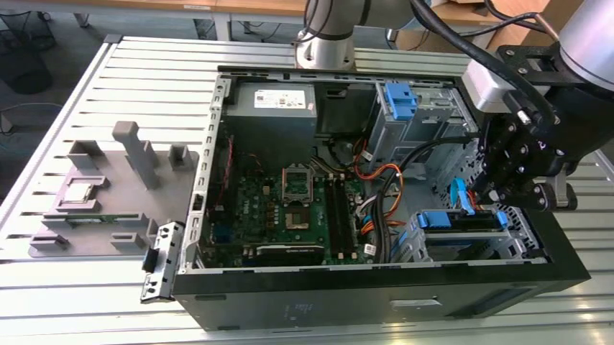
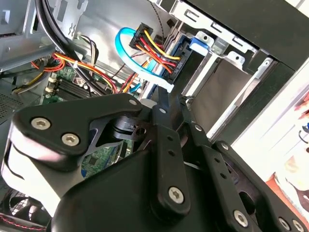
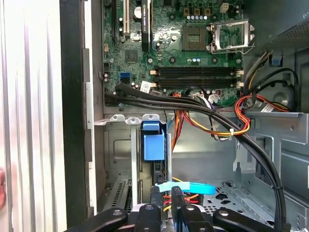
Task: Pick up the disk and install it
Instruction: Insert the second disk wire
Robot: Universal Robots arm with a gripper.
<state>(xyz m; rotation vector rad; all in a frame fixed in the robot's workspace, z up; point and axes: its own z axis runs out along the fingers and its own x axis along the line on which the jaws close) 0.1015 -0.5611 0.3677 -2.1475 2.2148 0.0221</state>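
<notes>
Slatted metal desk [image 1: 115, 79] is carrying one open computer case [image 1: 384, 302]; one disk [image 1: 462, 220] is sitting in its near-right bay while the hand [image 1: 523, 195] is hovering above, fingers slightly spread.

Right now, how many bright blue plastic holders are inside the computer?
2. One blue holder is in the far drive cage; the other holder is in the bay beside the gripper. More may hide behind the arm.
</notes>
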